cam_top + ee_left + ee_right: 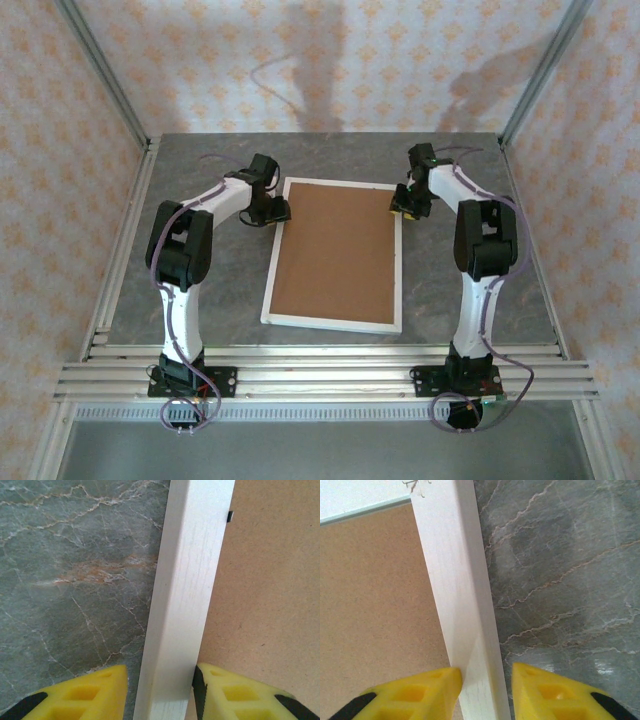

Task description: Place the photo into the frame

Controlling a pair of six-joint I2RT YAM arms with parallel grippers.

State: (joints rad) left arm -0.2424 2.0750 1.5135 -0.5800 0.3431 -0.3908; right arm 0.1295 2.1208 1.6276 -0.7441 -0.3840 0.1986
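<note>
The grey marbled desk [230, 290] carries the frame [330, 323] at its middle, lying flat between the two arms. The step in hand looks like a two-sided grip on the frame's long rails, ready to raise or turn it. To do that well, both sides should pinch squarely and with equal force, then rise together at one pace. Otherwise the thin white border may twist or slip from one side.

The frame lies back side up. Its long axis runs from the bottom of the top view toward the top, away from the arm bases, with the upper end leaning slightly right. The brown backing board [335, 250] fills the opening, so any tilt should be gentle in case the board is loose.

The left tool [275, 212] straddles the left rail near the upper left corner of the frame. It is partly open: its inner finger [235, 695] sits against the rail, and a sliver of desk shows beside the outer one.

The right tool [403, 207] straddles the right rail near the upper right corner. Its inner finger [415, 692] touches the rail and the outer one stands very close. I cannot tell whether it is clamped.

A small dark tab [229, 516] sits at the board's edge.
</note>
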